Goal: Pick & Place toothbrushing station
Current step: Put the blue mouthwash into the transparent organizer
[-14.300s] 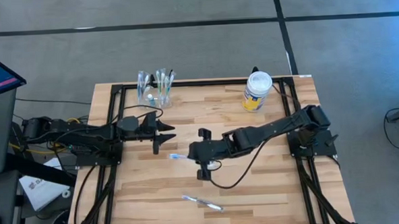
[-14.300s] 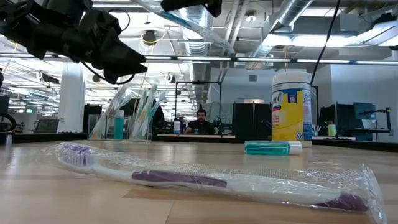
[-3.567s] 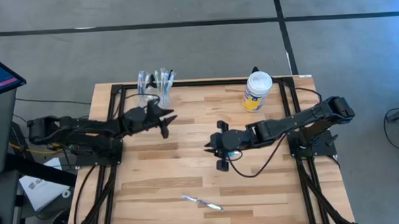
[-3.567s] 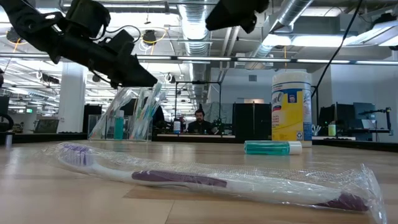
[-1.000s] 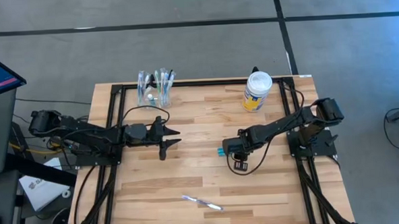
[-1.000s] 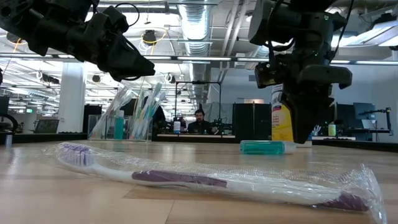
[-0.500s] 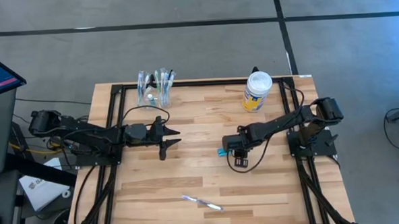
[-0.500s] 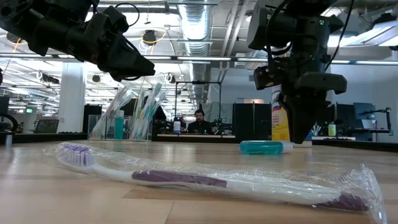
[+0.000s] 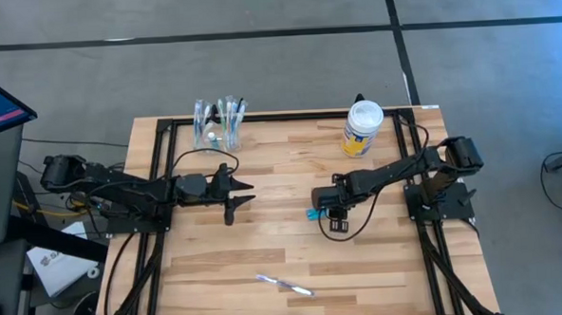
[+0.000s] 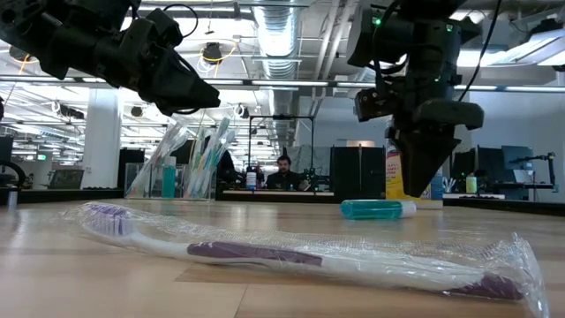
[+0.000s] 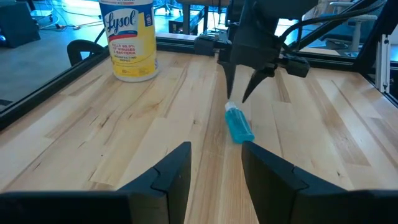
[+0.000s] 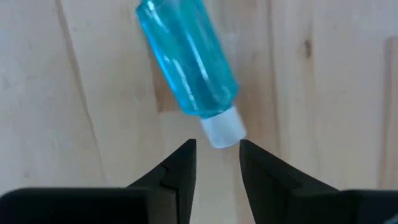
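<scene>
The small teal-blue tube lies flat on the wood near the table's middle, also seen in the high view. My right gripper points down just above its white cap, fingers open, touching nothing. The clear cup with its bunch of toothbrushes stands at the far left. A wrapped toothbrush lies on the table near the front edge. My left gripper hovers open left of centre, level, facing the tube, with nothing between its fingers.
A white-lidded jar with a yellow label stands at the far right. Black frame rails run along the table's sides. Bare wood lies between the tube and the cup.
My right gripper has shifted toward the table's right and come well down, to just above the tube's cap end. The tube's cap end has swung a little on the table while its other end stayed put.
</scene>
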Tool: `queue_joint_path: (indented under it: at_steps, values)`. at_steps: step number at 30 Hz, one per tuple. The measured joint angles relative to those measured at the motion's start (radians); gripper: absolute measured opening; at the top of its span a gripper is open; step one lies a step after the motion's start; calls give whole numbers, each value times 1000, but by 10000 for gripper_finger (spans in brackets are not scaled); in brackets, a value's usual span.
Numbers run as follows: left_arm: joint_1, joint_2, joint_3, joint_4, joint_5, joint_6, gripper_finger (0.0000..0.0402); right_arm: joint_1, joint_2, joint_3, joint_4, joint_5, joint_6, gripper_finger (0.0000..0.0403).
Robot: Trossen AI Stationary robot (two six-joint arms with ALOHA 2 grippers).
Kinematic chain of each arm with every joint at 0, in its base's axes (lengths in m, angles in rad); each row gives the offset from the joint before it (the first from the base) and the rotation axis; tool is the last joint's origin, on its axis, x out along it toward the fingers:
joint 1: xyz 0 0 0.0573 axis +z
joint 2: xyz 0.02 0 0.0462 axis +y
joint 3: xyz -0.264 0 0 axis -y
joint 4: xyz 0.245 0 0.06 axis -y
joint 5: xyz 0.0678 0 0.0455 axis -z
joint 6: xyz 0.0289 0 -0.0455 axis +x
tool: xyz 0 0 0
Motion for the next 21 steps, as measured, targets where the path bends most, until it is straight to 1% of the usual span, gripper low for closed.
queue_joint_path:
  at_steps: [6, 21]
  values:
    - [0, 0, 0, 0, 0, 0, 135, -3, 11, 2, 16, 7, -83, 113]
    - [0, 0, 0, 0, 0, 0, 135, -7, 21, -14, 66, -10, -119, 113]
